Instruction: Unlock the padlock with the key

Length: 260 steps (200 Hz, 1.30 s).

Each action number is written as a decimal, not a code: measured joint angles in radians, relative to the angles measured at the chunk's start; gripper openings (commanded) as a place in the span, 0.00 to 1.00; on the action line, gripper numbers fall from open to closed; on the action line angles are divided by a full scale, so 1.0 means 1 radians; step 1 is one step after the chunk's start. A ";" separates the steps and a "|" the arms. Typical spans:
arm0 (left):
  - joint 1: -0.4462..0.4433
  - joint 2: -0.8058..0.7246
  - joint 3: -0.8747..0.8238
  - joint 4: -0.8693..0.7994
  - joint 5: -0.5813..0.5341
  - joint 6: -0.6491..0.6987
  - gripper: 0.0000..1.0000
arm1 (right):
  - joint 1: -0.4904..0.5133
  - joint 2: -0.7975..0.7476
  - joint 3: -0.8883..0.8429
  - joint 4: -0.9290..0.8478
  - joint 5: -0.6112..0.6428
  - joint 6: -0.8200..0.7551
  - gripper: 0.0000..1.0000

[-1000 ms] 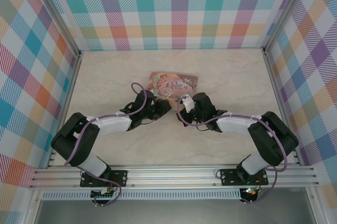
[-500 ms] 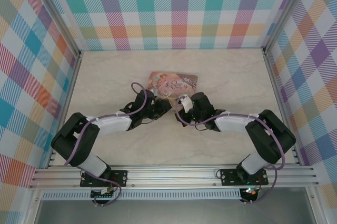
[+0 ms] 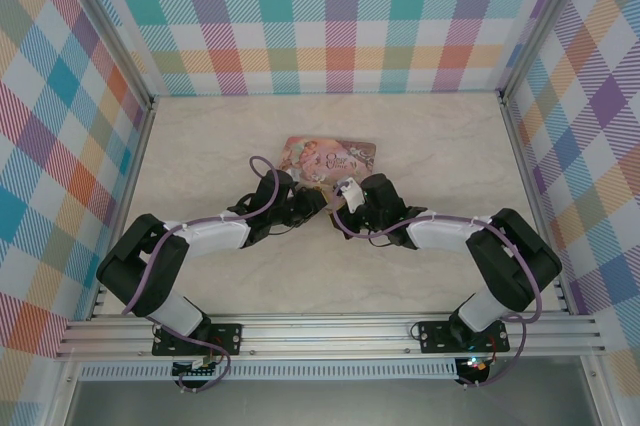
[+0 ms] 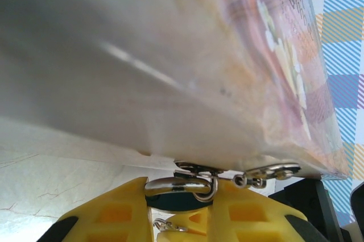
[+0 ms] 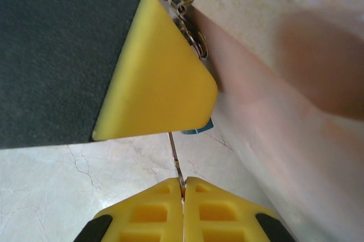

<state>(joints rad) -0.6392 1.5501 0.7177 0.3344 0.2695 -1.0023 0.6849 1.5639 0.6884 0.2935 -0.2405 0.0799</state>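
My left gripper (image 3: 316, 202) comes in from the left to the near edge of the pink tin (image 3: 330, 154), which lies flat on the surface (image 3: 430, 146). In the left wrist view it is clamped on the padlock (image 4: 173, 186) — the dark teal body sits squeezed between my yellow pads (image 4: 108, 216), and the silvery shackle arches just above them, right against the tin's lower edge. A short chain (image 4: 267, 170) of small metal links runs off to the right of the shackle along that same edge. In the right wrist view, a sliver of the padlock's blue body shows beneath my left finger pad (image 5: 153, 77). The key (image 5: 175, 154) — a thin grey blade — points straight up at that sliver. Whether its tip has entered the lock I cannot tell. My right gripper (image 5: 183, 192) is closed tight on the key's lower end, and from above it faces the left gripper, the two nearly touching in front of the tin.
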 measured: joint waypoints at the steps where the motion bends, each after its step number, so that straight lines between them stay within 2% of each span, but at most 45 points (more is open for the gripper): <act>1: 0.000 0.000 0.000 0.000 0.000 0.000 0.11 | 0.000 0.000 0.000 -0.001 0.001 0.000 0.08; 142: 0.000 0.000 0.000 0.001 -0.002 0.000 0.10 | 0.000 -0.003 -0.002 -0.026 0.065 -0.017 0.08; 260: 0.000 0.000 0.000 0.008 -0.001 -0.004 0.10 | -0.003 -0.016 -0.003 0.004 0.051 0.009 0.08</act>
<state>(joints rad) -0.6392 1.5501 0.7177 0.3420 0.2684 -1.0065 0.6823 1.5475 0.6853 0.2977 -0.1898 0.0891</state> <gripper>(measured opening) 0.222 0.080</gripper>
